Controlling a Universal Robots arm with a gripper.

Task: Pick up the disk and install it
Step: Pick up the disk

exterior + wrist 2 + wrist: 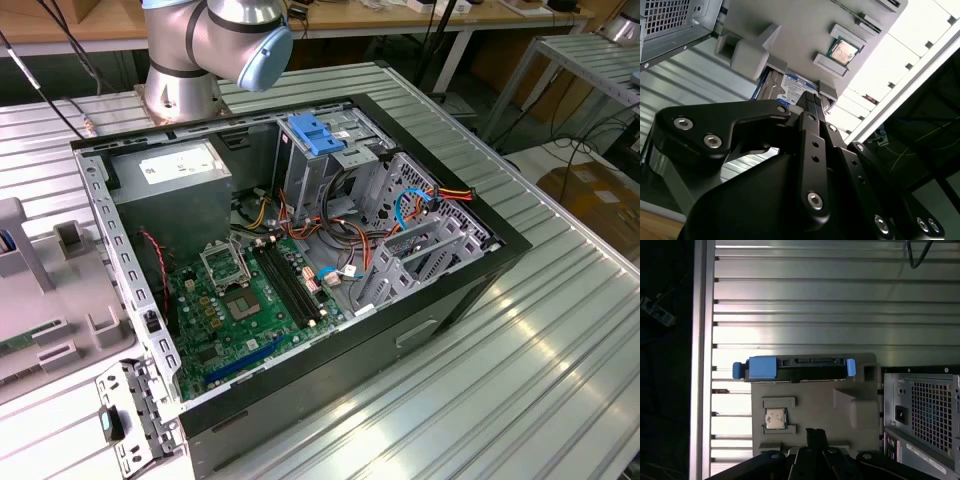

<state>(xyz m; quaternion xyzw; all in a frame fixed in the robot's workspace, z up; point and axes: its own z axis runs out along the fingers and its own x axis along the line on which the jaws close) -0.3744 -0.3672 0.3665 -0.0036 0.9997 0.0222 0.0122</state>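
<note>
Plainly, the flat grey hard drive in its bright blue plastic carrier, the disk (795, 368), has not yet been picked up. It is seen lying in a slot at the far edge of a pale grey moulded plastic holder (815, 400), with the blue rails showing at both ends. In the second wrist view its labelled face (796, 86) is glimpsed just beyond the fingertips, tucked under the holder's raised blocks.

The black two-fingered gripper (816, 434) is held over the near edge of that holder, near the disk but apart from it. In the second wrist view the gripper (810, 99) is shown with its jaws drawn together and nothing between them, so no grasp has been made.

A small square silver processor chip (775, 418) is seated in another pocket of the holder, between the gripper and the disk. Beside the holder, the perforated metal rear of the black computer case (920, 410) can be made out.

In the exterior view the case (300, 250) is laid open on the ribbed aluminium table (540, 350), with a fixed blue plastic bracket (315, 133) on top of its metal drive cage. No disk is seen being carried towards it. The task is therefore judged to be at its very start: both the pick-up and the installation are outstanding.
</note>
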